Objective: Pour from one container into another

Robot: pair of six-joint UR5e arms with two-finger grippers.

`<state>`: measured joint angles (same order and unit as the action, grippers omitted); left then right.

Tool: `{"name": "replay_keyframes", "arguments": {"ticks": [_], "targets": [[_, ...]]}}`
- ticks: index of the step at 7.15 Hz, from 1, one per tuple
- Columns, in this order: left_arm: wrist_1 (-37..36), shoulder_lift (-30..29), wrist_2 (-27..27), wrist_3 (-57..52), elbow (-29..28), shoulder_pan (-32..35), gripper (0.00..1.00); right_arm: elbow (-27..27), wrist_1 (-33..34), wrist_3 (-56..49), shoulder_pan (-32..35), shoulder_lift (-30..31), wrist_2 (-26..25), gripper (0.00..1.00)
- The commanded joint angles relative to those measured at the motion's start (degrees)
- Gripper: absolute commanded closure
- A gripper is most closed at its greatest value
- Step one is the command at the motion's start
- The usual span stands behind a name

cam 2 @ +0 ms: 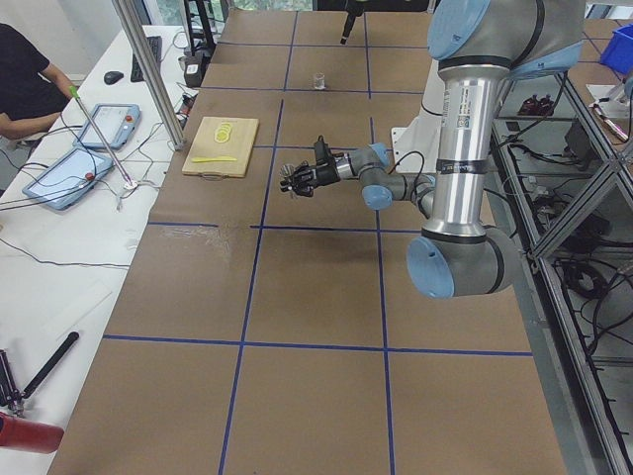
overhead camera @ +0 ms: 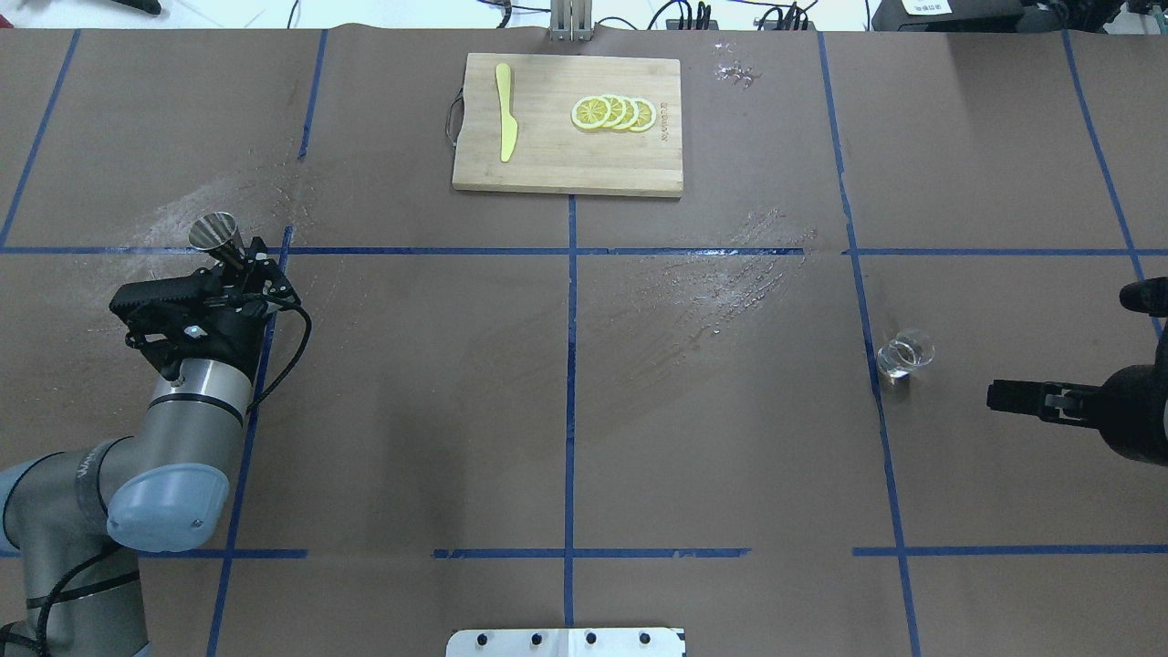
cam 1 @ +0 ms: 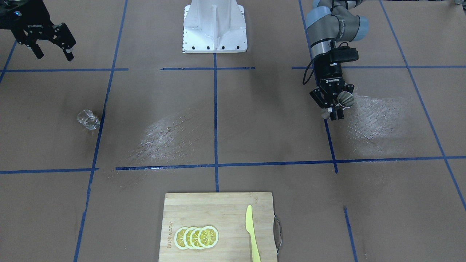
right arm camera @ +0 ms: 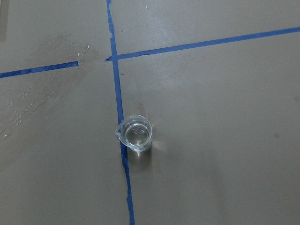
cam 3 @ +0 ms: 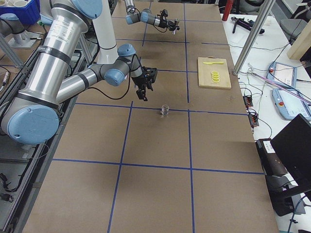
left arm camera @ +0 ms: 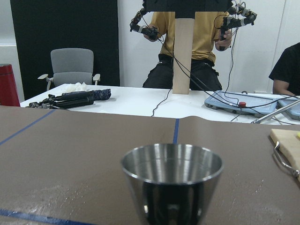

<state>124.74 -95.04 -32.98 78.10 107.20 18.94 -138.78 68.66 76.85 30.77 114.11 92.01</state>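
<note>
A small steel cup (overhead camera: 214, 233) stands upright between the fingers of my left gripper (overhead camera: 240, 263), which is shut on its lower part above the table's left half. It fills the left wrist view as the steel cup (left arm camera: 171, 180), and the front view shows the cup (cam 1: 345, 98) in the left gripper (cam 1: 336, 107). A clear glass beaker (overhead camera: 903, 356) stands alone on the right by a blue tape line, seen from above as the beaker (right arm camera: 135, 133). My right gripper (cam 1: 52, 54) hangs open and empty, back from the beaker (cam 1: 88, 119).
A wooden cutting board (overhead camera: 566, 169) lies at the far middle edge with several lemon slices (overhead camera: 613, 112) and a yellow knife (overhead camera: 505, 123). Wet smears (overhead camera: 721, 274) mark the brown paper. The white robot base (cam 1: 214, 29) sits at the near middle.
</note>
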Motion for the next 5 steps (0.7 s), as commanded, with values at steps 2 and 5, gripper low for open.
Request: {"name": "replay_keyframes", "arguments": {"ticks": [2, 5], "targets": [[23.0, 0.02, -9.7, -14.59, -2.41, 0.22, 1.0, 0.7, -2.37, 2.34, -7.99, -0.29, -16.74, 0.0], [29.77, -1.54, -13.33, -22.97, -5.84, -0.31, 1.0, 12.26, -16.68, 1.55, -9.85, -0.64, -27.83, 0.0]]}}
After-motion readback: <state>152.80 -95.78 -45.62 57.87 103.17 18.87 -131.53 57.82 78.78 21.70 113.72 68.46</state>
